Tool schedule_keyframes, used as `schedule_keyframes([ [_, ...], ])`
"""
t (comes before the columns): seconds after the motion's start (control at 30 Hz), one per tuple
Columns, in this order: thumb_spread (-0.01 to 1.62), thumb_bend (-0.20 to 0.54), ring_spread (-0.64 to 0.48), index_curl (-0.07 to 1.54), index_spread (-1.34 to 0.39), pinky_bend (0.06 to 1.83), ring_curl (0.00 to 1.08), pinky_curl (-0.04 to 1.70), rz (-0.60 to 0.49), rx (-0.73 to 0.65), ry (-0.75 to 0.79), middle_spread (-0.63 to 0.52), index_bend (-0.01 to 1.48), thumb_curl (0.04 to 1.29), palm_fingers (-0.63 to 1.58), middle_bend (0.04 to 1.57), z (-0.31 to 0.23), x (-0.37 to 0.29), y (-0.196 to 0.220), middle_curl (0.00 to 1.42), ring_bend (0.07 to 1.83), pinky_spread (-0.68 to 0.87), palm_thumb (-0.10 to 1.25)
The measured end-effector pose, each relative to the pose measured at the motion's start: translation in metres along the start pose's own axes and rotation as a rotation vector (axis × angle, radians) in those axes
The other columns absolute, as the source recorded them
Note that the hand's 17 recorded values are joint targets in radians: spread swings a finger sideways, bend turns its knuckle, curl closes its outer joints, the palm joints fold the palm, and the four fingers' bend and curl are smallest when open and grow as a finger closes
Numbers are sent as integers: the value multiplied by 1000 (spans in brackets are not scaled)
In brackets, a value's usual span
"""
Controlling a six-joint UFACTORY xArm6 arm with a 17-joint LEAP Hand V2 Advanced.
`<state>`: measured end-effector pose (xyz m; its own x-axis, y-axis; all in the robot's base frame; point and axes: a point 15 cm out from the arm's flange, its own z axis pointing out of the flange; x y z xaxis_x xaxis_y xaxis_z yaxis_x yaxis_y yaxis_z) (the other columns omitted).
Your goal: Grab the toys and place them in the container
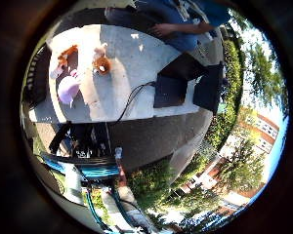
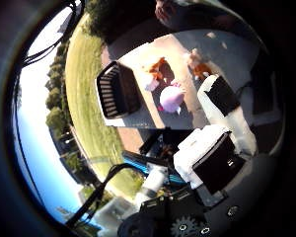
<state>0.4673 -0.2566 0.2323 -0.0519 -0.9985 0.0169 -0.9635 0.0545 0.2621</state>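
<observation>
We're high above the table (image 1: 136,53) here, looking down at a pale top in bright sun. Three toys lie close together on it: a purple plush toy (image 2: 171,98), an orange-and-white plush toy (image 2: 155,70) just beside it toward the container, and a small orange toy (image 1: 102,63) a little apart on the other side. The dark slatted container (image 2: 116,90) sits at the table's end, left of centre in the thumb-side view, near the toys but not touching them. The robot hand (image 2: 214,133) reaches in from the lower right of that view, its white and black fingers (image 2: 222,101) straight and holding nothing, well clear of the toys. A laptop (image 1: 178,80) rests further along the table, and a person's arm (image 1: 178,29) lies at the far edge.
</observation>
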Motion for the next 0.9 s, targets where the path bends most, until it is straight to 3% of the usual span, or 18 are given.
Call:
schedule_keyframes([
  [0.2, 1309, -23, 274, 338, -184, 412, 331, 248, 4, 30, 22, 26, 174, 444, 268, 169, 34, 15, -33, 298, 260, 433, 853],
  [0.37, 1223, -58, 280, 318, -146, 465, 337, 254, 31, 56, 30, 29, 160, 431, 281, 179, 78, 15, -69, 307, 291, 443, 702],
  [0.63, 1173, -42, 297, 298, -76, 485, 342, 246, 67, 82, 38, 60, 153, 387, 267, 174, 172, 7, -120, 316, 334, 459, 529],
  [0.9, 1159, -30, 321, 280, -20, 565, 345, 248, 92, 52, 18, 80, 162, 371, 333, 185, 260, 8, -130, 319, 402, 483, 505],
])
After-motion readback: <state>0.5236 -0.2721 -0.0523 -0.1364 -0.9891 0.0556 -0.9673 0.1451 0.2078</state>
